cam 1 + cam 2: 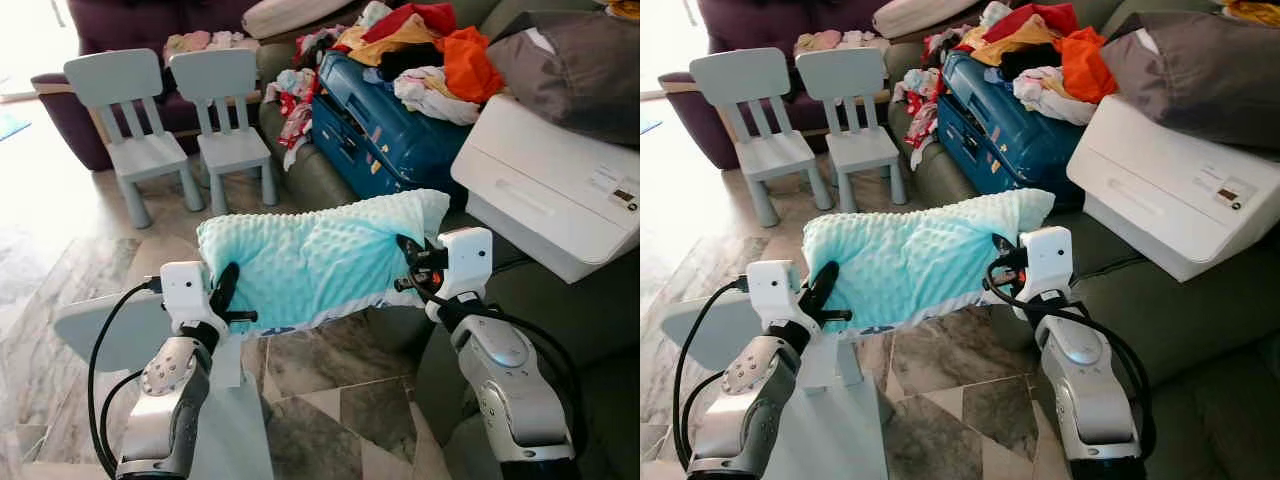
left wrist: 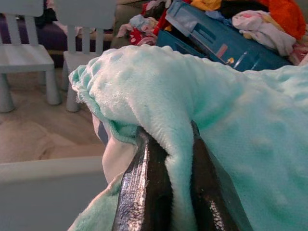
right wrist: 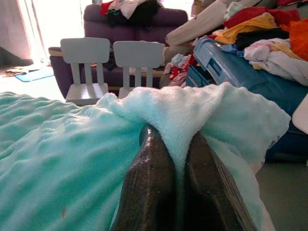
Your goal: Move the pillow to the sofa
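The pillow (image 1: 315, 260) looks light and super squishy, fuzzy dotted fleece, so it just bunches wherever you pinch it. Probably won't slip much, but it'll sag in the middle if the two grabs drift apart, so holding it by opposite ends like this seems the way to go

Left gripper (image 1: 226, 296) has its jaws pinched on a fold at the pillow's near-left edge, fabric squeezed up between the two fingers (image 2: 144, 192). That forearm comes up from below, wrist cocked inward

The pillow hangs stretched between both sets of jaws, up in the air over a small pale chair (image 1: 105, 325)

Right gripper (image 1: 408, 265) has its jaws clamped on the far-right end the same way, arm bent up and reaching in, with the sofa (image 1: 590, 310) just past it
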`<state>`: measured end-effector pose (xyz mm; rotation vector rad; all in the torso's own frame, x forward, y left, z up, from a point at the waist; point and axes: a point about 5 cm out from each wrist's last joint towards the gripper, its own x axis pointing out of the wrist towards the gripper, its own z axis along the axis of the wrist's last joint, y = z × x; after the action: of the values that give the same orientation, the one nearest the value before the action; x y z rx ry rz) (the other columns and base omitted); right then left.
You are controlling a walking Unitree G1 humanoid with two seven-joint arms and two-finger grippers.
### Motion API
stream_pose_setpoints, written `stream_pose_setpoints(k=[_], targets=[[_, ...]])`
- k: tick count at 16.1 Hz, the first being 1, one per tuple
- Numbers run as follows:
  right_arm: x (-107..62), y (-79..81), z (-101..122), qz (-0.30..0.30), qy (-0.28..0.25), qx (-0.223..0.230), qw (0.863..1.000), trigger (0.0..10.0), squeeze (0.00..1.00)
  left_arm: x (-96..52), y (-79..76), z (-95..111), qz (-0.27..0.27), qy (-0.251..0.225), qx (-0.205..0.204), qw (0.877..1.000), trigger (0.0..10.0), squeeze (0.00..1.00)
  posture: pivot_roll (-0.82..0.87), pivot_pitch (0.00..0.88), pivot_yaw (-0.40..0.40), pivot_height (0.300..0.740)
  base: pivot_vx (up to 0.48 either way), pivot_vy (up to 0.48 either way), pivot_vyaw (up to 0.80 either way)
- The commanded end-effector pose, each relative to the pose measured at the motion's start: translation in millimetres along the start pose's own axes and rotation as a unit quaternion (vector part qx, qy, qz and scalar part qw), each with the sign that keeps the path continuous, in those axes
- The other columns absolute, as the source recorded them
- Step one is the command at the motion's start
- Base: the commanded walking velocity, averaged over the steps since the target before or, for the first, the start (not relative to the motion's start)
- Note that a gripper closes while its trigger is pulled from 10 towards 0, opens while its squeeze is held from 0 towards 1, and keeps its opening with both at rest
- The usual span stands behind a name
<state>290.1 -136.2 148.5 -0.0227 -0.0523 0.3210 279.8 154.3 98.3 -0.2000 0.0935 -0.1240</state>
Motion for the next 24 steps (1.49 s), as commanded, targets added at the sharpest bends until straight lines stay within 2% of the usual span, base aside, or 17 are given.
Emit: stream_pose_setpoints(k=[1,24], targets=[[-0.1,1.2,6.1,0.004,-0.010,-0.002,1.000,10.0,0.00,-1.3,-1.7,4.5,0.000,-0.008,-0.001,1.000,10.0,0.00,-0.18,0.012,-0.019,0.740,0.000,0.000,0.00],[2.2,1.8,6.3,0.004,-0.010,0.001,1.000,10.0,0.00,0.3,0.1,5.7,0.006,-0.003,-0.003,1.000,10.0,0.00,-0.18,0.009,-0.018,0.740,-0.336,0.000,0.00]])
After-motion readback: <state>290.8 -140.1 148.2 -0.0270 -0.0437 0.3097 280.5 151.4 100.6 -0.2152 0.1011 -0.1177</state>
